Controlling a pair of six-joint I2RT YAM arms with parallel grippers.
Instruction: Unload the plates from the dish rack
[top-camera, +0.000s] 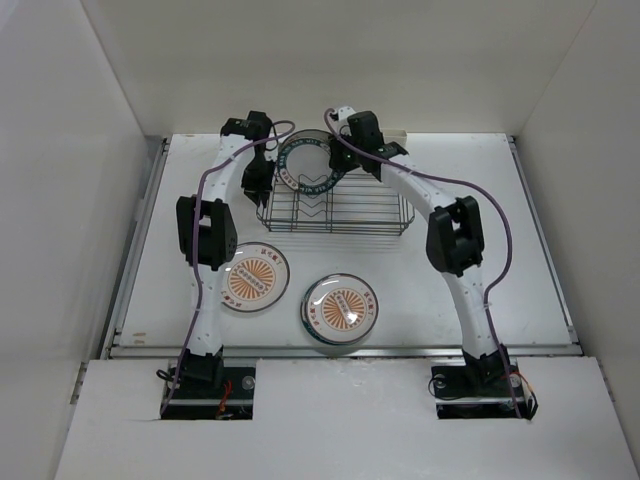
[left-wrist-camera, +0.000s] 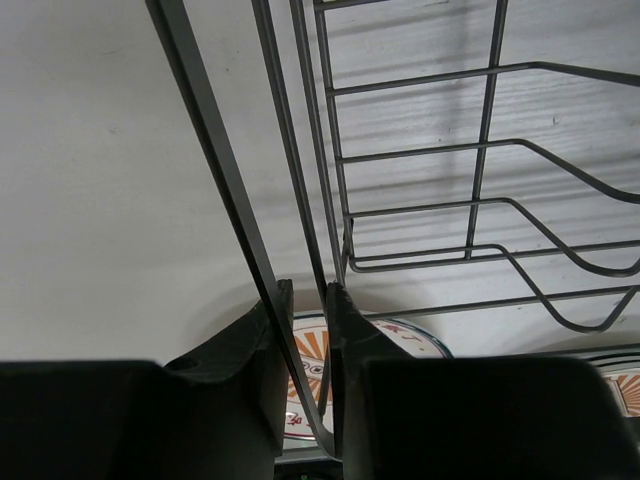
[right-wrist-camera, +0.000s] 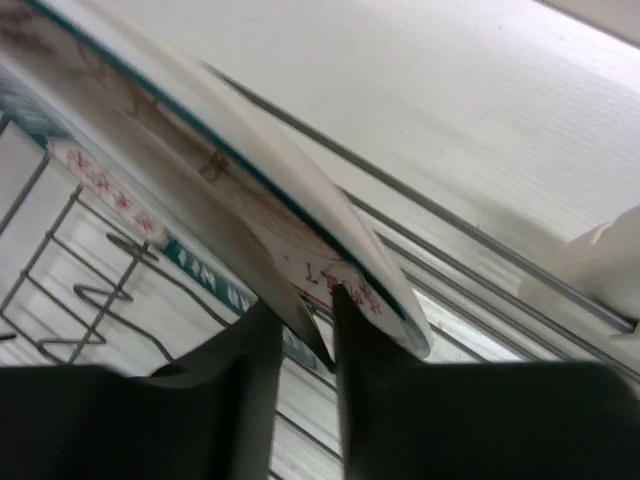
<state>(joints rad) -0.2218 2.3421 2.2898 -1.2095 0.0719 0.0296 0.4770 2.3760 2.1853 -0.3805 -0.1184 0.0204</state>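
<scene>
The dark wire dish rack (top-camera: 335, 208) stands at the back middle of the table. My left gripper (top-camera: 254, 183) is at its left edge; in the left wrist view it (left-wrist-camera: 308, 292) is shut on the rack's rim wire (left-wrist-camera: 228, 185). My right gripper (top-camera: 345, 150) is at the rack's back edge, at a tilted plate with a teal lettered band (top-camera: 308, 166). In the right wrist view it (right-wrist-camera: 305, 312) is closing on the rim of this plate. A white plate with red lettering shows behind it.
Two plates with orange sunburst centres lie flat in front of the rack, one to the left (top-camera: 255, 278) and one nearer the middle (top-camera: 340, 307); the left one shows under my left fingers (left-wrist-camera: 415, 340). A cream plastic holder (right-wrist-camera: 600, 262) is at the rack's back edge. White walls enclose the table.
</scene>
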